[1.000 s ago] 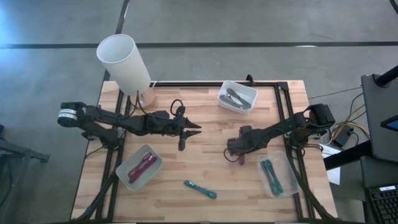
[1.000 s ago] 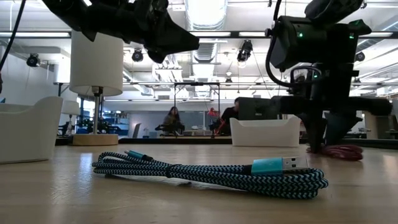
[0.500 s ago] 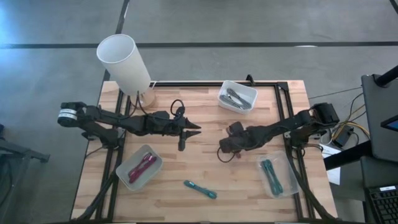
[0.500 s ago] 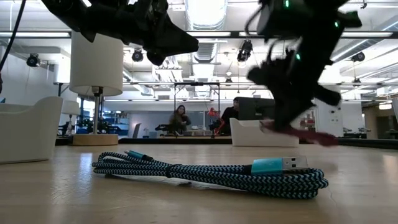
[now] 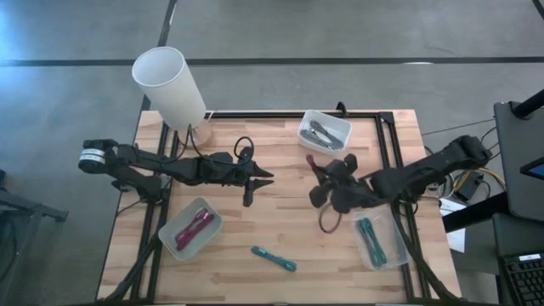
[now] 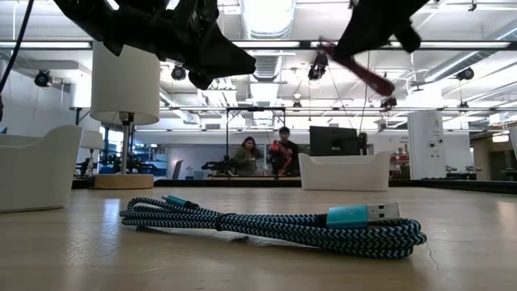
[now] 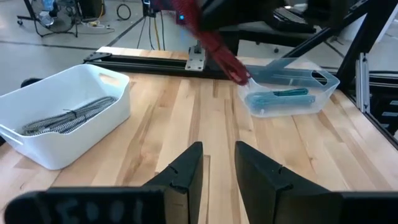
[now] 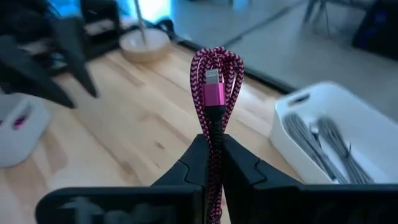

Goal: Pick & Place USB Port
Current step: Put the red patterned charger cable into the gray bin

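My right gripper point(image 5: 323, 176) is above the table's middle right, shut on a pink braided USB cable point(image 8: 214, 81) folded into a bundle. The same cable shows high in the low view point(image 6: 361, 70) and in the left wrist view point(image 7: 216, 45). A teal cable point(image 5: 274, 258) lies coiled on the wood near the near edge, large in the low view point(image 6: 275, 225). My left gripper point(image 5: 263, 178) hovers open over the table's middle, touching nothing; its fingers point(image 7: 186, 174) stand a little apart. My right gripper pinches the folded pink cable between its two fingers point(image 8: 198, 163), across several strands just below the pink plug point(image 8: 214, 127). The looped end and plug stick out past the fingertips. The bundle is lifted clear of the table, and a tail point(image 5: 326, 223) hangs below.
A white bin of grey cables point(image 5: 325, 132) sits at the far edge. A clear bin with a teal cable point(image 5: 378, 240) is near right, and a bin with pink cables point(image 5: 191, 228) near left. A white lamp point(image 5: 170, 85) stands at the far left corner.
My right gripper has risen from the tabletop with the pink cable, turning as it went and shifting toward the far edge. The cable, which lay on the wood a second ago, is now lifted clear. The left arm stayed still.
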